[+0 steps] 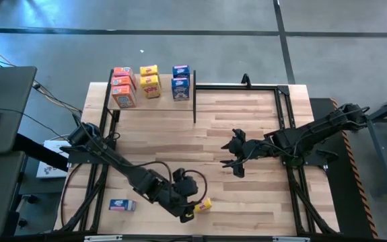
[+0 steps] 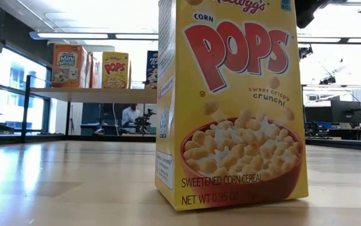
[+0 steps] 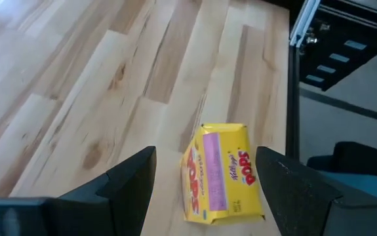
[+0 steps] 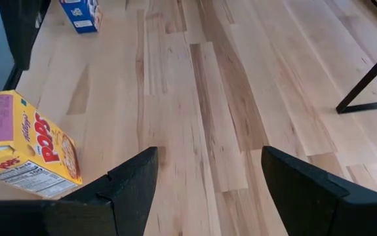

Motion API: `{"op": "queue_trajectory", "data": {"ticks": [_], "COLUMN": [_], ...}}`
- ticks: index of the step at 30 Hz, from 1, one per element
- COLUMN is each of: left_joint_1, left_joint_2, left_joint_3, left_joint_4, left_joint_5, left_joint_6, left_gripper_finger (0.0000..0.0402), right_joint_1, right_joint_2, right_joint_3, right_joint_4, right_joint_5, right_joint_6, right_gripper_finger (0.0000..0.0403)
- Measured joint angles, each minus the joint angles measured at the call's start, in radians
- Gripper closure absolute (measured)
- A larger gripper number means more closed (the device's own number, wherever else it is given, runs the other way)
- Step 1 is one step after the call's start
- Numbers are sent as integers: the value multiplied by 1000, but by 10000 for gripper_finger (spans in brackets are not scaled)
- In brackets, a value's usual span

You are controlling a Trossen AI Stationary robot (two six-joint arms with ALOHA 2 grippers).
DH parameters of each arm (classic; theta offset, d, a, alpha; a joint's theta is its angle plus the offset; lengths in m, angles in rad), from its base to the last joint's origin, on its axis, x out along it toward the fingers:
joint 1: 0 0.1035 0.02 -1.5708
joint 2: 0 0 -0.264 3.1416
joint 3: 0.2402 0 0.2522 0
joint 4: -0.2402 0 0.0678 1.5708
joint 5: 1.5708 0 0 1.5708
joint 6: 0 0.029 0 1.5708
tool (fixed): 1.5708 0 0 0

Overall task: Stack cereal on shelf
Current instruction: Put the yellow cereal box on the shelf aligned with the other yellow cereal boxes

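Left hand (image 1: 192, 210) over one yellow box (image 1: 204, 205)

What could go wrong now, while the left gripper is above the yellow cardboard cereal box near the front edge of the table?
1. The yellow cardboard cereal box stands close to the table edge; a skewed approach by the open left gripper might push it off.
2. The light-wood shelf already holds several boxes, so placing another might knock one over.
3. The blue cardboard cereal box also lies near the front edge, beside the left arm.
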Motion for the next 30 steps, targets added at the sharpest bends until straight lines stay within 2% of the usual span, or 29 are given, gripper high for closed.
{"op": "queue_trajectory", "data": {"ticks": [30], "left_joint_1": [-33], "left_joint_2": [138], "left_joint_3": [0], "left_joint_4": [66], "left_joint_5": [30], "left_joint_6": [-43], "left_gripper_finger": [148], "right_joint_1": [-5], "right_joint_2": [0], "right_joint_3": [0], "right_joint_4": [1], "right_joint_5": [11], "right_joint_6": [18], "right_gripper_finger": [139]}}
